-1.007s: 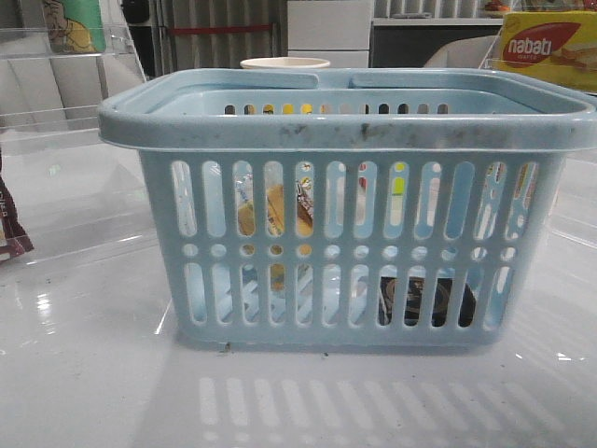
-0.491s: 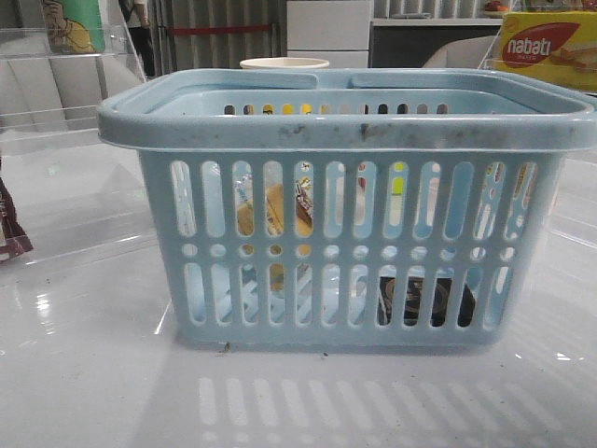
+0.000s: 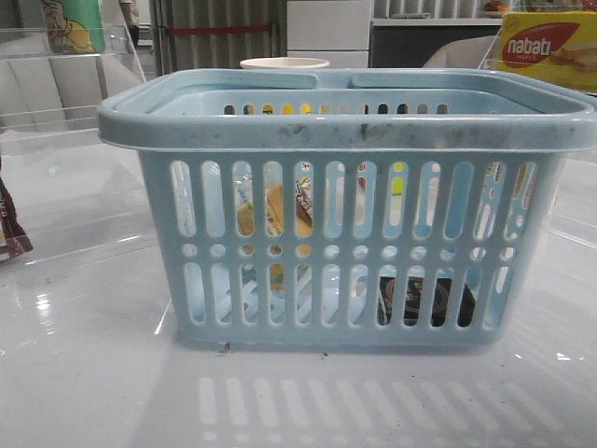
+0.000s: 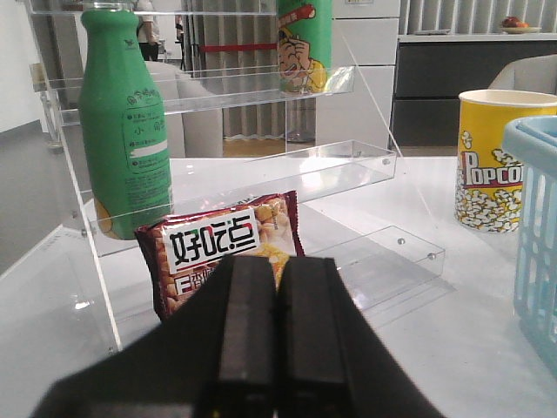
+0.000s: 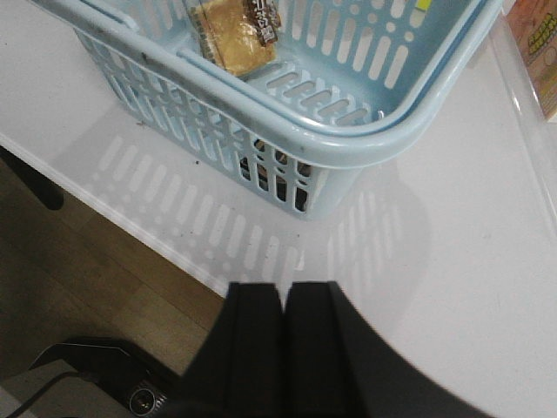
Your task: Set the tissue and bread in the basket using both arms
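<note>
The glossy white table (image 3: 93, 373) mirrors the slots of the large light blue plastic basket (image 3: 345, 121) standing at its centre. Inside, the golden-yellow bread in clear wrapper (image 5: 235, 35) leans against the wall, and the small dark tissue pack (image 3: 424, 301) lies low at about four o'clock, half hidden behind slots. At nine o'clock stand clear acrylic shelves (image 4: 261, 87) with a green bottle (image 4: 122, 122) and a maroon snack packet (image 4: 226, 248); a yellow popcorn tub (image 4: 492, 161) sits behind the basket. The left gripper (image 4: 277, 348) and right gripper (image 5: 283, 348) both have their black fingers pressed together, holding nothing. Brown wooden floor (image 5: 70, 261) shows beyond the table's edge.
</note>
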Motion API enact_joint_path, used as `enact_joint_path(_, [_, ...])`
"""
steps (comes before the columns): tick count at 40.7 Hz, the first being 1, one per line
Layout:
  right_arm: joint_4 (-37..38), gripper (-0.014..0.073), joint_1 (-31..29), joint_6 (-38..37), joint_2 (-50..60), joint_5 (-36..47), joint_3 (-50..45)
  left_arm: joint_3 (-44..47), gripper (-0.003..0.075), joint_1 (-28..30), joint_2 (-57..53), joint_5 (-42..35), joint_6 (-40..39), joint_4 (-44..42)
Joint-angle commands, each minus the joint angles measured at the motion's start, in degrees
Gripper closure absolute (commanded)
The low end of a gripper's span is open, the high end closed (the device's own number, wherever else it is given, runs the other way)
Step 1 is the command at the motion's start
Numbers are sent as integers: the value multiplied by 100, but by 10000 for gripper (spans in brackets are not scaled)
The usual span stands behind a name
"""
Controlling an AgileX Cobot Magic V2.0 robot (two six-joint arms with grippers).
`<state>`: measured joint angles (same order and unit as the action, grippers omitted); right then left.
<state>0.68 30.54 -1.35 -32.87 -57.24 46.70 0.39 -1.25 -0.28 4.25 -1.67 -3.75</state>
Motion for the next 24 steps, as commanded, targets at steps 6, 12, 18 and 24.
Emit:
enact_joint_path(6, [21, 566, -19, 3, -10, 357, 154, 33, 627, -94, -104, -530, -17, -7])
enact_joint_path(12, [21, 566, -19, 3, -10, 357, 154, 33, 627, -183, -104, -519, -17, -7])
enact_joint_path(18, [21, 566, -19, 3, -10, 357, 154, 33, 627, -183, -104, -519, -17, -7])
enact_joint_path(24, [21, 566, -19, 3, -10, 357, 154, 33, 627, -183, -104, -519, -17, -7])
